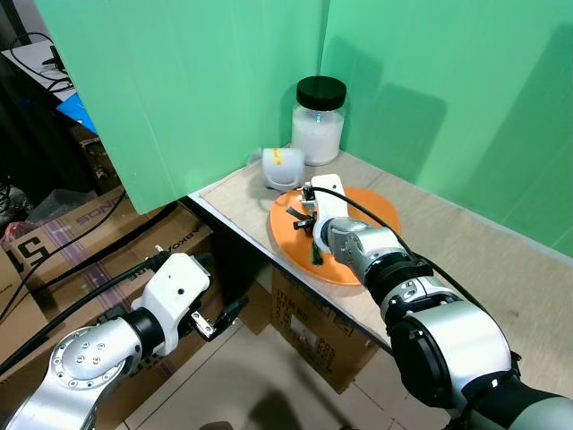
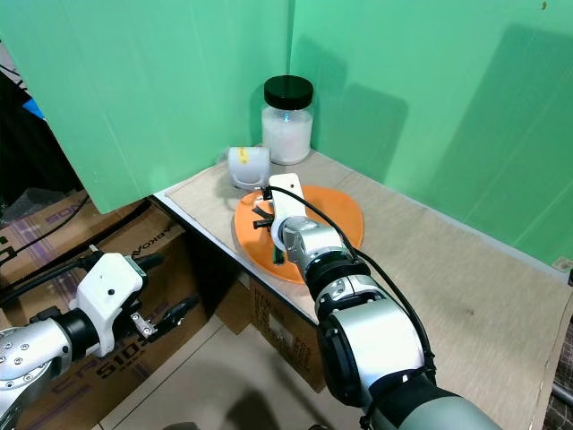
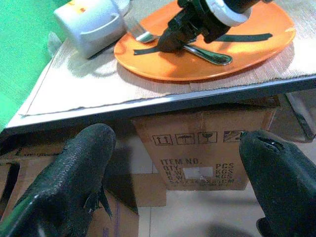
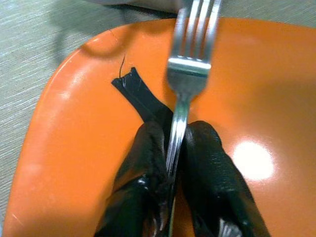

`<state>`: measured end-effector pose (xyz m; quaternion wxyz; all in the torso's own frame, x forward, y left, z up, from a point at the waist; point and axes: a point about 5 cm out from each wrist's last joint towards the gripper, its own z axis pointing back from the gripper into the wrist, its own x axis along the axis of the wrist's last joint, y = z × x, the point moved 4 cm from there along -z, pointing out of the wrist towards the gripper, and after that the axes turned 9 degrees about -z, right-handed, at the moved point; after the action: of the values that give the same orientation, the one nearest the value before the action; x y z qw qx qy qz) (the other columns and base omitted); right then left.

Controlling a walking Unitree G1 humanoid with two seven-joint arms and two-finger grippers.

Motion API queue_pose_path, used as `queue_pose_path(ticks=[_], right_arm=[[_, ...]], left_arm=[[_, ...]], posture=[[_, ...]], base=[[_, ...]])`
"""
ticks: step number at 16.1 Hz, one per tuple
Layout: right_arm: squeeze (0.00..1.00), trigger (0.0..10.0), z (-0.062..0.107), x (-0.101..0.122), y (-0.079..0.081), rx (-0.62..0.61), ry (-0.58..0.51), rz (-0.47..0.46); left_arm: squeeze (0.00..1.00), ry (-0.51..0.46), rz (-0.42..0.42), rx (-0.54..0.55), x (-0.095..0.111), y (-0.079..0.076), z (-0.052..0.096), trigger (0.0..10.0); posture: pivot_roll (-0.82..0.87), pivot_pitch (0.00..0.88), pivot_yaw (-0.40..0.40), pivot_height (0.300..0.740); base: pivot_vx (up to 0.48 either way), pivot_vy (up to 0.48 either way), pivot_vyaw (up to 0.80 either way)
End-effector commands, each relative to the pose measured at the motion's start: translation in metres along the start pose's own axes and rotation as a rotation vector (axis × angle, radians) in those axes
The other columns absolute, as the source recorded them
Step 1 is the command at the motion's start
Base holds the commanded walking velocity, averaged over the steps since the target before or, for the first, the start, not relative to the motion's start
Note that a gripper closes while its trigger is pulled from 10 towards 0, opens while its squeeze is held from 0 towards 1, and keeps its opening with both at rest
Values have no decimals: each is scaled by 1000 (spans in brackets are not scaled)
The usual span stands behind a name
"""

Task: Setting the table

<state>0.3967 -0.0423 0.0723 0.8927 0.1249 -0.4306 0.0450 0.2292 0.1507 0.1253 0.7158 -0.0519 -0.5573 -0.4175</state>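
**Gripping the fork over the orange plate**

Head views: The right tool (image 1: pixel 309 215) reaches forward from the lower right across the table (image 1: pixel 501 269), its silver arm stretched out, its wrist over the orange plate (image 1: pixel 376 210). The plate sits near the table's front-left corner on a pale mat (image 1: pixel 237 193). The tool's body hides most of the fork here; only a thin dark line shows below it, so its direction is hard to read. Behind the plate a white mug (image 1: pixel 281 167) lies on its side, and further back a jar (image 1: pixel 319 121) with a black lid stands against the green backdrop (image 1: pixel 197 81). The left tool (image 1: pixel 224 315) hangs low beside the table's edge, above cardboard boxes (image 1: pixel 54 242) on the floor, arm bent and idle.

Left wrist view: The left tool's two black fingers (image 3: pixel 74 182) stand wide apart with nothing between them, pointing at the table's front edge and a carton (image 3: pixel 202 148) under it. Above, the fork (image 3: pixel 207 54) lies along the plate, handle end nearest this camera, tines towards the mug; its middle is covered by the right tool. A black strip (image 3: pixel 247 37) lies on the plate.

Right wrist view: The right tool's fingers (image 4: pixel 145 168) are closed on the fork's handle. Its long axis runs straight away from the wrist, tines pointing to the plate's far rim; the tine tips are cut off. Whether the fork touches the plate cannot be told.
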Motion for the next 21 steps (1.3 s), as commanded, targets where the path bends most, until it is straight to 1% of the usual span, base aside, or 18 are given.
queue_pose_path(ticks=[1, 4, 8, 9, 10, 11, 12, 13, 14, 15, 16, 17, 18, 19, 20, 21], right_arm=[[0, 0, -1, -10, -1, -1, 44, -11], [0, 0, -1, -9, -4, -12, 36, -13], [0, 0, 0, -4, -14, -42, 11, -43], [0, 0, 1, 0, -19, -54, -5, -52], [0, 0, 3, 12, -30, -79, -48, -76], [0, 0, 3, 12, -30, -79, -48, -76], [0, 0, 8, 31, -40, -88, -116, -116], [0, 0, 13, 47, -47, -88, -175, -147], [0, 0, 17, 57, -51, -82, -217, -164], [0, 0, 31, 82, -58, -63, -319, -173], [0, 0, 40, 92, -59, -36, -378, -171], [0, 0, 51, 97, -60, -9, -422, -170], [0, 4353, 72, 101, -58, 28, -501, -126], [0, 10000, 100, 103, -58, 22, -633, -45], [0, 10000, 115, 101, -58, 16, -689, -34], [0, 10000, 125, 99, -59, 10, -719, -33]], left_arm=[[0, 2, -5, -14, 0, 0, -1, 10000], [0, 1, -11, -17, 0, 1, -3, 10000], [0, -10, -27, -16, 1, 5, -11, 10000], [0, -17, -34, -14, 2, 7, -14, 10000], [0, -32, -50, -1, 5, 13, -20, 10000], [0, -32, -50, -1, 5, 13, -20, 10000], [0, -49, -66, 7, 8, 20, -26, 10000], [0, -65, -74, 11, 11, 23, -31, 10000], [0, -75, -75, 15, 14, 24, -34, 10000], [0, -99, -79, 19, 20, 24, -41, 10000], [0, -115, -68, 35, 23, 25, -44, 10000], [0, -129, -51, 56, 27, 26, -47, 10000], [0, -155, -17, 110, 33, 31, -50, 10000], [0, -190, 38, 181, 42, 36, -52, 10000], [0, -202, 56, 218, 45, 38, -52, 10000], [0, -208, 66, 240, 47, 39, -52, 10000]], posture=[[183, 0, -10, 740], [180, 0, -7, 740], [162, 0, 9, 740], [155, 0, 16, 740], [145, 0, 27, 740], [145, 0, 27, 740], [126, 0, 48, 740], [115, 0, 57, 740], [110, 0, 62, 740], [101, 0, 68, 740], [97, 0, 68, 740], [93, 0, 64, 740], [88, 0, 54, 740], [93, 0, 41, 740], [100, 0, 36, 740], [100, 0, 36, 740]], base=[[0, 0, 0], [0, 0, 0], [0, 0, 0], [0, 0, 0], [0, 0, 0], [0, 0, 0], [0, 0, 0], [0, 0, 0], [0, 0, 0], [0, 0, 0], [0, 0, 0], [0, 0, 0], [0, 0, 0], [0, 0, 0], [0, 0, 0], [0, 0, 0]])
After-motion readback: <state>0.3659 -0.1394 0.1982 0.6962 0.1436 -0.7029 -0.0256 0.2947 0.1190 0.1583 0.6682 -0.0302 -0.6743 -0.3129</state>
